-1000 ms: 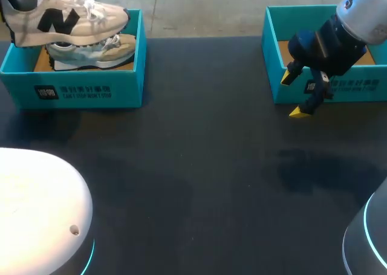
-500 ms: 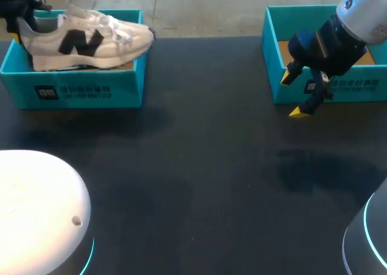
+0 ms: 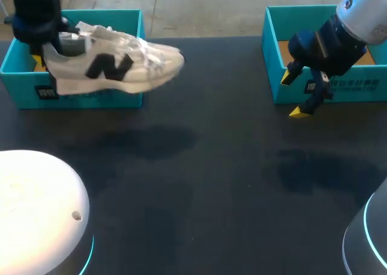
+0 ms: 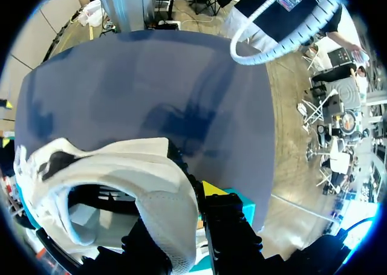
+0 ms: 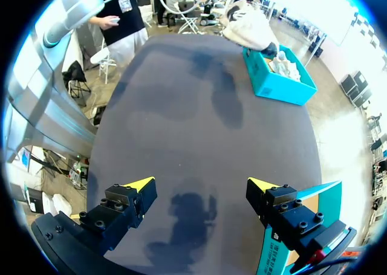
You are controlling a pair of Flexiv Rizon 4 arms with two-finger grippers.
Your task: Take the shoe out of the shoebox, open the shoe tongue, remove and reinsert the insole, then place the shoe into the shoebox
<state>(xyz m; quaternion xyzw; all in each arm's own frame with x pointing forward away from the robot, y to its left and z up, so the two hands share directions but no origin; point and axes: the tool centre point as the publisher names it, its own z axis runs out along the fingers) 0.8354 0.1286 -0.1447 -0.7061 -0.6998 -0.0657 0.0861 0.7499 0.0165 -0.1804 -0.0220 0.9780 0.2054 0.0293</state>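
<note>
Table (image 3: pixel 211 166): dark, filling most of the frame; left shoebox (image 3: pixel 91 97): teal, upper left; right shoebox (image 3: pixel 272 51): teal, upper right; shoe (image 3: pixel 115 66): white, dark side mark, held in the air across the left shoebox's front wall, toe past its right corner; left gripper (image 3: pixel 48 52): clamped on the shoe's heel; right gripper (image 5: pixel 199 193): fingers spread wide, holding nothing, before the right shoebox's left corner.

A dark table (image 3: pixel 211 166) bears a second teal box (image 3: pixel 270 63) at its far right edge, with brown cardboard inside
</note>
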